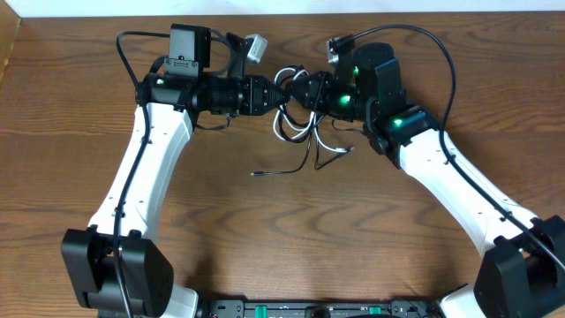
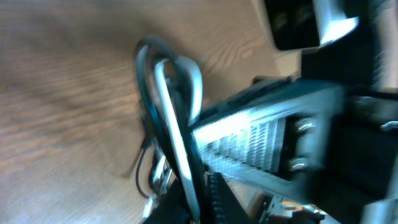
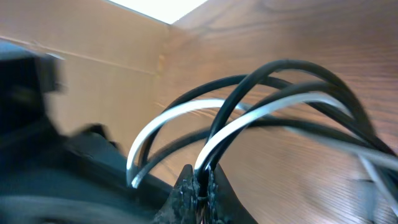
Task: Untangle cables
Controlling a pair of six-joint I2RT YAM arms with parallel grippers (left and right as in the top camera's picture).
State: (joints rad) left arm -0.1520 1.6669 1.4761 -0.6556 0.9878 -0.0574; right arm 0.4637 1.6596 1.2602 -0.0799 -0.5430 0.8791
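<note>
The black and white cables hang in one tangled bundle above the table's far middle, the white cable (image 1: 287,132) looped with the black cable (image 1: 311,155). Loose plug ends trail toward me. My left gripper (image 1: 281,94) and right gripper (image 1: 305,88) meet tip to tip over the bundle. In the blurred left wrist view, the left gripper (image 2: 199,205) is slightly open near the white cable (image 2: 171,118), with the black cable (image 2: 146,106) beside it. In the right wrist view, the right gripper (image 3: 202,186) is shut on the white cable (image 3: 261,115) and black cable (image 3: 280,68) together.
The wooden table (image 1: 265,230) runs to a far edge at the top, with a lighter strip at the far left (image 1: 7,53). Thick black arm wires (image 1: 446,53) arc over the left arm (image 1: 124,44) and right arm. The arm bases stand at the near corners.
</note>
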